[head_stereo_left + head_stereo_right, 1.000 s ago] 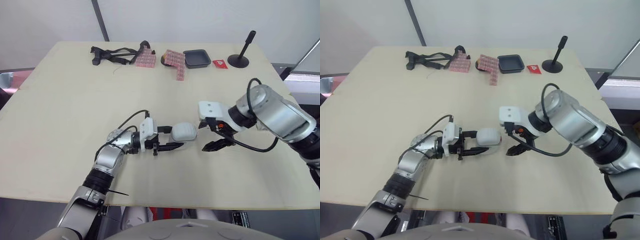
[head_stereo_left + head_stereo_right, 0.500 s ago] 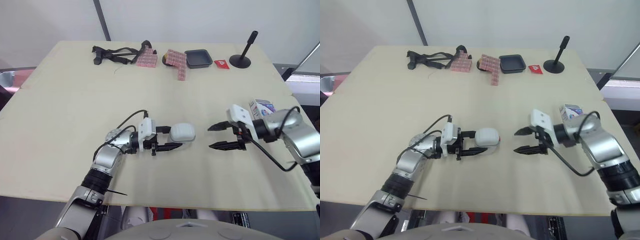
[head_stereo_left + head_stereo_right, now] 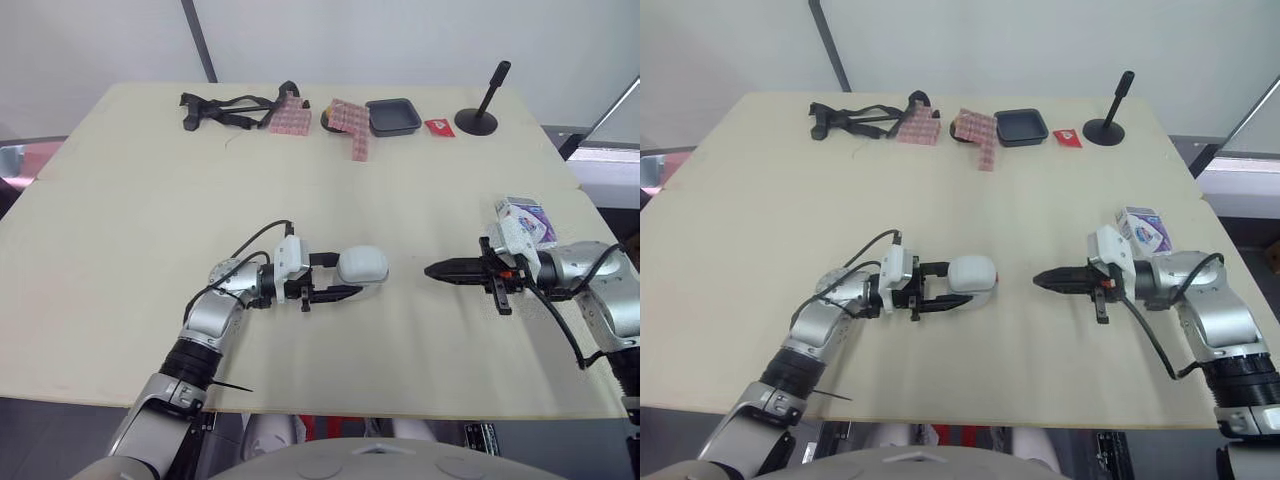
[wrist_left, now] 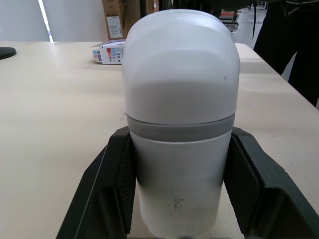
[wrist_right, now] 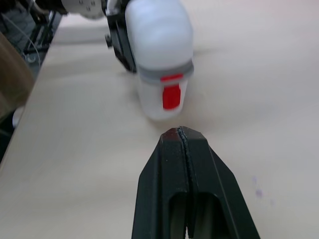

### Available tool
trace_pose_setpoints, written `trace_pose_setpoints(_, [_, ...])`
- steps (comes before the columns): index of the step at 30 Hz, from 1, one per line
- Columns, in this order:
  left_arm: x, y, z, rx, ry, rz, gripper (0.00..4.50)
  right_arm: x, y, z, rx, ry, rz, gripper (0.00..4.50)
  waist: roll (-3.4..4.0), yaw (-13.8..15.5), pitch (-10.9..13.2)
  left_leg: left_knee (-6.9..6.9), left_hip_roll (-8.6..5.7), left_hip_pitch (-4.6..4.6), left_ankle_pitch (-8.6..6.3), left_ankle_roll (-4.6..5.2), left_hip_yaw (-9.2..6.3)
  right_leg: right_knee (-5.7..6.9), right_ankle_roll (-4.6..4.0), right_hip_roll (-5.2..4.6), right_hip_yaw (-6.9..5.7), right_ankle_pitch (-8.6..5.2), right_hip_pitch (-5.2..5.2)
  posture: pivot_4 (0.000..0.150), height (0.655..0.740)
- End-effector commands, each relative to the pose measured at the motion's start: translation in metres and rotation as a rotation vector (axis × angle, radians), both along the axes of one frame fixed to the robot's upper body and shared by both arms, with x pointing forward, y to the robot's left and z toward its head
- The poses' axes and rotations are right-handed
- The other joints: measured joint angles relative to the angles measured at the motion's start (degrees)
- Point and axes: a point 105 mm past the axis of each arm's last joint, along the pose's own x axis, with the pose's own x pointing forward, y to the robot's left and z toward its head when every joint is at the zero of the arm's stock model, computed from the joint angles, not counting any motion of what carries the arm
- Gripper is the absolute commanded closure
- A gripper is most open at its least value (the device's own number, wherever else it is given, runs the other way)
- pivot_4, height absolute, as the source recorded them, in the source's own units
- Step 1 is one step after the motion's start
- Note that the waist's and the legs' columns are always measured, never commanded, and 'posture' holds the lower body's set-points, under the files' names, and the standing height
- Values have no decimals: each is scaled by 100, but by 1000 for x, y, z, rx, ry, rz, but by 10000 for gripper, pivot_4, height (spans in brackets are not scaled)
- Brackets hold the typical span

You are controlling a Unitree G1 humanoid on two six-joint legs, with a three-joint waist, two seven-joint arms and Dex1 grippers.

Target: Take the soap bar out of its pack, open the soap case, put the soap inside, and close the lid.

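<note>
The left pincer [image 3: 349, 277] is lying low near the front middle of the bench [image 3: 140, 210], its two black fingers [image 4: 113, 191] clamping the white soap case [image 3: 363, 265] from either side. The case is upright between the fingers, lid end up. A grey band is running around its middle and the lid is sitting shut. On the side facing the other arm, a small red latch [image 5: 171, 95] is showing. Whether the case is touching the bench or hanging just above it cannot be told.

The right pincer [image 3: 431, 270] is pointing straight at the case from the robot's right, level with it and apart from it, with bare bench between them. Its fingers [image 5: 185, 167] are pressing together along their length and gripping nothing.

The soap pack [image 3: 526, 219], a small white box with purple print, is lying on the bench near the right edge, just beside the right wrist on its far side and well apart from the case. It is looking unopened.

Along the far edge of the bench, a black strap [image 3: 222, 106], two stacks of pink patterned packets [image 3: 293, 117], a black tray [image 3: 393, 116], a small red packet [image 3: 438, 126] and a black stand [image 3: 479, 118] are lying in a row.
</note>
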Motion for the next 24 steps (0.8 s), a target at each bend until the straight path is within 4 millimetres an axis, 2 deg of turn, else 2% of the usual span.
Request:
trace_pose_setpoints(1, [-1,2,8,-19,-27,-3,22945,2,0,20,39,-61,-6,44782,0,8,0,0,-1,0,0,0,0,0,0,0,0,0,0,1500,7400])
trace_pose_setpoints(2, [-1,2,8,-18,-27,-2,22945,3,17,40,109,-102,21,44782,-1,15,0,0,-1,0,0,0,0,-1,0,0,-1,0,0,1500,7400])
trace_pose_setpoints(4, [-1,2,8,-17,-28,-1,22945,-2,44,68,191,-151,79,44782,4,-46,2,-2,-1,0,0,0,0,-8,1,0,0,0,0,1500,7400])
trace_pose_setpoints(8, [-1,2,8,-15,-28,0,22945,-9,65,83,218,-171,116,44782,4,-20,1,-10,1,5,1,-2,-4,-3,1,8,-5,0,4,1500,7400])
trace_pose_setpoints(13, [-2,2,8,-13,-29,0,22945,-10,80,86,214,-166,124,44782,3,29,1,-13,-6,3,0,0,-7,-21,1,-1,-14,1,11,1500,7400])
trace_pose_setpoints(24, [-2,1,9,-16,-29,1,22945,-9,89,67,146,-153,132,44782,3,19,1,-20,-6,2,0,-1,-7,-25,2,0,-13,1,12,1500,7400])
